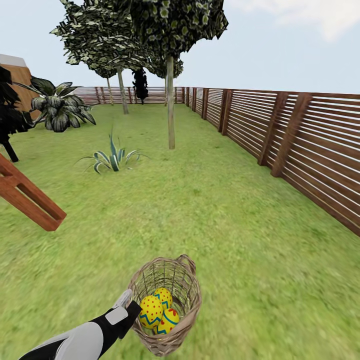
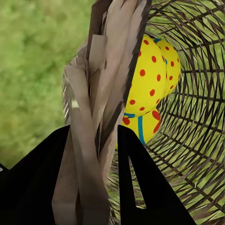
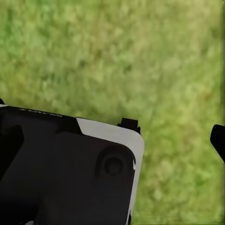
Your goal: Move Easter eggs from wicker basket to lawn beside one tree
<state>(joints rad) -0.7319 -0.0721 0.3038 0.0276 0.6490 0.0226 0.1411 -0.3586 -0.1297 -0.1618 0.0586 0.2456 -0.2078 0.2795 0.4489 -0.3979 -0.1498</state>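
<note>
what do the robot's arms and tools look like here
The left arm has a smooth pale grey-white shell over black segments, with a light grey plate near the wrist. Its tool has flat, matte black fingers, one with a narrow slot cut through it. In the right wrist view, the right arm's body is a black block with a white rounded edge and a round recessed fastener.

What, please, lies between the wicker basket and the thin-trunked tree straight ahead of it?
In the head view, only open lawn lies between the wicker basket and that tree; the agave stands off to the left.
</note>
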